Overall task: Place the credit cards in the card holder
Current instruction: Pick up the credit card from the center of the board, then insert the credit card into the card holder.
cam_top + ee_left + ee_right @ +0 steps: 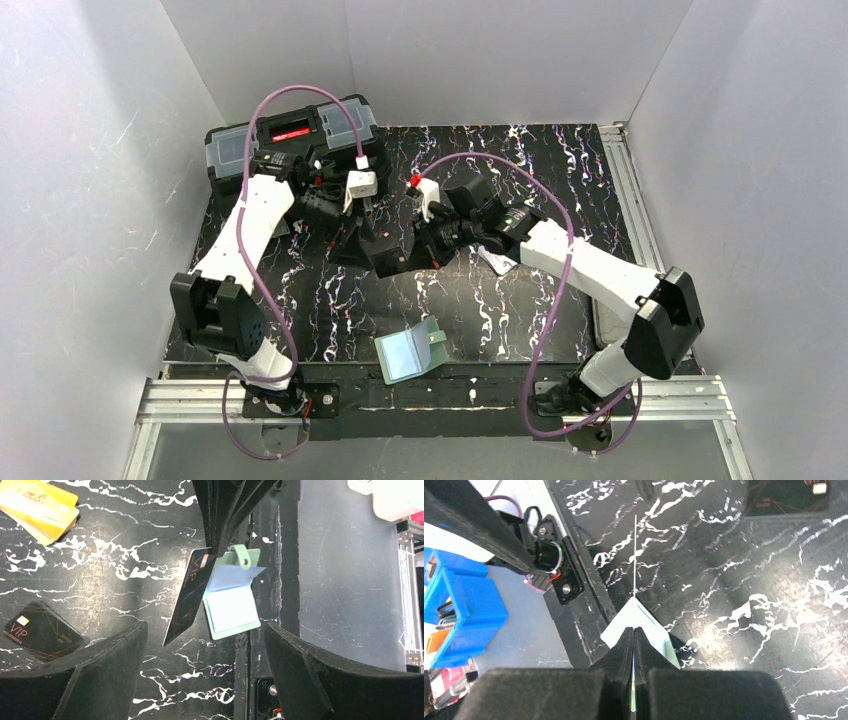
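holder (232,610) lies open, seemingly no card in; my right gripper (634,630) pinches a black card (186,600), left gripper (205,630) spread empty; gold cards (40,507) wait.

The card holder (408,354) is lying open at the near edge of the table (500,320). Its mint-green cover is spreading flat, a pale inner leaf is standing partly raised, and the snap tab (243,556) is sticking out at one side. One black card (187,600), printed VIP with a gold chip, is hanging tilted in the air, pinched near its top in the right end effector (634,632), apart from the holder. A second black card (40,632) is lying flat, face up. Gold cards (37,505) are lying overlapped, apart from it.
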Controlling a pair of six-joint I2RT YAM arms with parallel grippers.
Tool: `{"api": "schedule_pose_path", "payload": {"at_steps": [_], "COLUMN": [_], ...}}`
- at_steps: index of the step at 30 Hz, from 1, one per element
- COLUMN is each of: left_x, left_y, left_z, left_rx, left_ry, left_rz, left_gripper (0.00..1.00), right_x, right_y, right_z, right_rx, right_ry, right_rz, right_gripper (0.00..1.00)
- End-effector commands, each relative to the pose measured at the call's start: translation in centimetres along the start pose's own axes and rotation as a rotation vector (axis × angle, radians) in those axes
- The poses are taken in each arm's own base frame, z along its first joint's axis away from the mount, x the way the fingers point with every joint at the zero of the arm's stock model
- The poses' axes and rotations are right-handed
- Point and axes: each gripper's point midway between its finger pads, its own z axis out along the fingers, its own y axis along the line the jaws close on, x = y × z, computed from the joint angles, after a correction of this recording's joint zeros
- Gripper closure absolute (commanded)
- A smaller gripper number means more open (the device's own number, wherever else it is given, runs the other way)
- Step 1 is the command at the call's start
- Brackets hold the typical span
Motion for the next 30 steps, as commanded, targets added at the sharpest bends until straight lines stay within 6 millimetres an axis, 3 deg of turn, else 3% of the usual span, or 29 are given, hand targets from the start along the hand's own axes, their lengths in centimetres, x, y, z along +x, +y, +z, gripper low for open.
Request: {"api": "schedule_pose_path", "payload": {"at_steps": [1,6,11,18,21,25,27,30], "left_x": [-2.2,-1.6,-0.5,-0.6,-0.9,-1.5,-1.7,-1.9], "left_y": [-4.6,-5.5,-6.1,-5.6,-5.6,-5.6,-5.6,-6.0], "left_z": [-1.1,-0.5,0.2,0.4,0.8,0.9,1.0,1.1], "left_rx": [0.03,0.061,0.062,0.029,0.038,0.032,0.026,0.019], "left_ry": [-0.084,-0.06,-0.003,0.004,0.0,-0.025,-0.039,-0.073], "left_rz": [0.057,0.039,0.069,0.093,0.086,0.066,0.046,0.001], "left_gripper": [0.16,0.19,0.3,0.62,0.69,0.97,1.0,1.0], "right_x": [-2.6,-2.8,-3.4,-4.0,-4.3,-4.7,-5.0,-5.7], "right_y": [4.3,5.5,6.0,6.7,7.3,7.7,7.6,7.5], "right_z": [-2.8,-3.3,-3.7,-4.2,-4.2,-4.3,-4.3,-4.6], "right_rx": [-0.046,-0.052,-0.048,-0.05,-0.055,-0.054,-0.042,-0.025], "right_ry": [-0.055,-0.049,-0.052,-0.054,-0.064,-0.096,-0.127,-0.176], "right_rz": [-0.144,-0.175,-0.196,-0.227,-0.242,-0.246,-0.233,-0.227], "right_gripper": [0.99,0.99,0.99,0.99,0.99,0.99,0.99,0.88]}}
